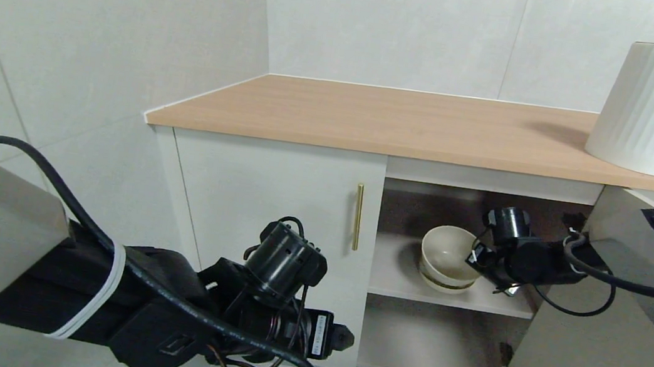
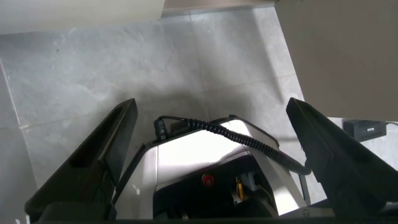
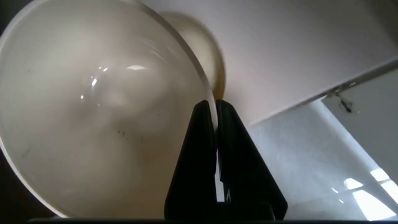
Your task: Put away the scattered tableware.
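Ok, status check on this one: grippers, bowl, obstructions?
Right gripper shut on bowl rim. Bowl tilted at the upper shelf. Left gripper open, low by the closed door. No obstruction seen.

A kitchen: pale wall tiles (image 1: 386,21), a light wood-grain countertop (image 1: 404,124) above the right gripper (image 1: 475,260) jaws, a white cabinet door (image 1: 272,214) with a brass bar handle (image 1: 357,216), and a cream round bowl (image 1: 446,259) pinched between those jaws.

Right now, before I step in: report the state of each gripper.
Left gripper: open, holding nothing.
Right gripper: jaws closed on the rim of the bowl.
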Available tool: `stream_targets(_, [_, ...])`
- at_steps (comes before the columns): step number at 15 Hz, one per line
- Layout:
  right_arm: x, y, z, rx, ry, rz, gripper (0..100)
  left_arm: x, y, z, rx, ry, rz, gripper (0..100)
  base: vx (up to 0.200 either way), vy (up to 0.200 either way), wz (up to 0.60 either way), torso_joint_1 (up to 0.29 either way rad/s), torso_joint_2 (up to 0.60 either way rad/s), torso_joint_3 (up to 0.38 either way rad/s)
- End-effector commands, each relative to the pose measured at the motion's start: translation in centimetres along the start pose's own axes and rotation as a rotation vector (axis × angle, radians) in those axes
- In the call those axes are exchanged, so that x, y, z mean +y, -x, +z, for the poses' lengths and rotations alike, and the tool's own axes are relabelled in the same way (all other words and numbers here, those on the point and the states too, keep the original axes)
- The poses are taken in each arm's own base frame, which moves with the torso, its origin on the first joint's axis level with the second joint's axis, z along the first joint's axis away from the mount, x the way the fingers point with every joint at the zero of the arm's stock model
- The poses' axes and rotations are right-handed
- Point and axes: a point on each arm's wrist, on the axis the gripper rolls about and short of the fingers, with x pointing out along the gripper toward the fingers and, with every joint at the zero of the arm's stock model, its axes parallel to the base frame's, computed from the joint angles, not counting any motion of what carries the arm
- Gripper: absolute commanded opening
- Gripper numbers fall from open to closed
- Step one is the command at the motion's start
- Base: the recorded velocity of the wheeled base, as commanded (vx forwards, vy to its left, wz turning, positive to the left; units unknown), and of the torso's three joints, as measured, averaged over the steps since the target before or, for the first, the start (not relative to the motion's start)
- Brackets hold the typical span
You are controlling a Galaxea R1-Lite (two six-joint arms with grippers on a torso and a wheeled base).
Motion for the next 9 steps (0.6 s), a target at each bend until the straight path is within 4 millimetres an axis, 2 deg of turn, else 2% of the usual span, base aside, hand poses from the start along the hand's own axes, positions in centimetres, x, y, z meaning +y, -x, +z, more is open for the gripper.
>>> stream_targets(1, [-0.5, -1.2, 0.0, 0.0, -0.006, -0.014, 0, 0.0, -0.1, 0.0, 0.002, 0.0, 0.002, 100, 0.0, 0.0, 0.0, 0.0, 0.0, 0.0])
stream_targets(9, [-0.1, -2.6, -0.3, 0.005, 0.003, -0.015, 0, 0.2, -0.3, 0.0, 0.006, 0.004, 0.008, 100, 0.0, 0.0, 0.0, 0.0, 0.0, 0.0])
